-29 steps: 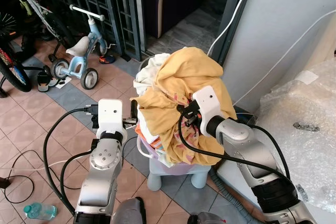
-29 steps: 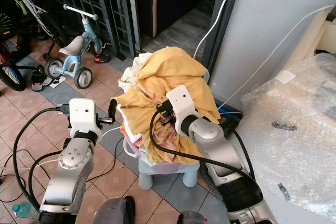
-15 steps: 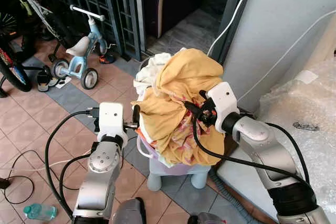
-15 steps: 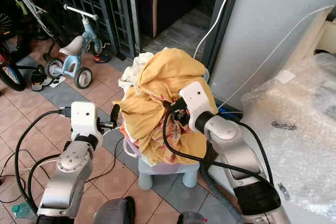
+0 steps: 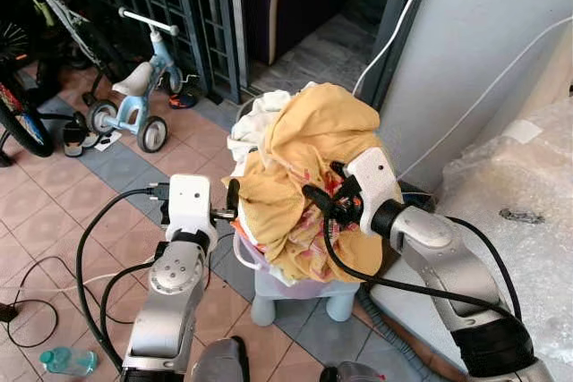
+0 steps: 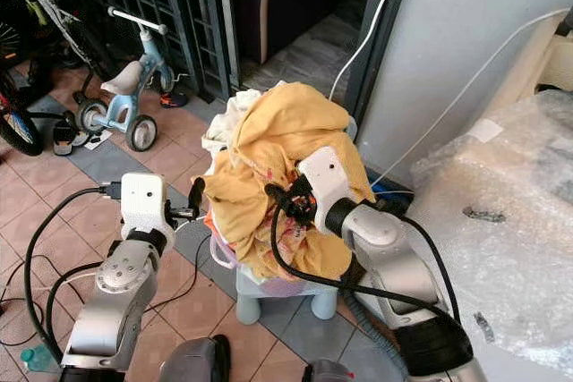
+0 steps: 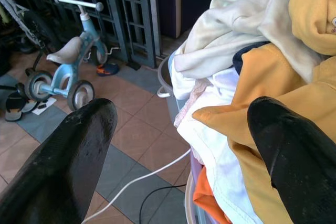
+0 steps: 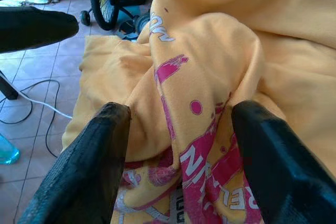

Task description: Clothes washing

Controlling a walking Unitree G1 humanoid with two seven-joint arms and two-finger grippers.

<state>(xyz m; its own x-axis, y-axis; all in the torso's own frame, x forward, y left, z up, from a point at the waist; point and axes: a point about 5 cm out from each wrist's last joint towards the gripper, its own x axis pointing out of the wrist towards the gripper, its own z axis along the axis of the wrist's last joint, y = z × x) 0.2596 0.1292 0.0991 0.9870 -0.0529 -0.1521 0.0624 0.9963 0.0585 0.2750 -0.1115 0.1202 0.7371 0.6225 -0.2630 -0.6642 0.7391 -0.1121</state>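
Where the head views meet at centre frame, a laundry heap (image 5: 300,158) bulges out of a pale basket (image 5: 255,261) that sits on a light blue stool (image 5: 269,297) on the tiled floor (image 5: 54,212). Most of the heap is a soft, crumpled yellow cloth (image 5: 322,127) printed in pink, with a cream garment (image 5: 255,127) tucked at its upper left side. The right claw (image 8: 176,129) is released, its two black fingers (image 8: 92,161) spread wide and pressed against the yellow cloth at the heap's right front; its wrist view brings out the pink and white lettering and the loose folds between the fingers. The left claw (image 7: 184,135) is also released, poised at the heap's left edge by the basket rim; its wrist view shows layers the head views show only in part, namely white fabric (image 7: 215,129), a dark strip and an orange piece (image 7: 207,203) low down. A blue tricycle (image 5: 134,96) stands at upper left before a dark metal grille (image 5: 170,6). Crinkled bubble wrap (image 5: 519,203) lies at the right. Black cables loop across the tiles, and a plastic bottle (image 5: 67,360) lies at lower left.
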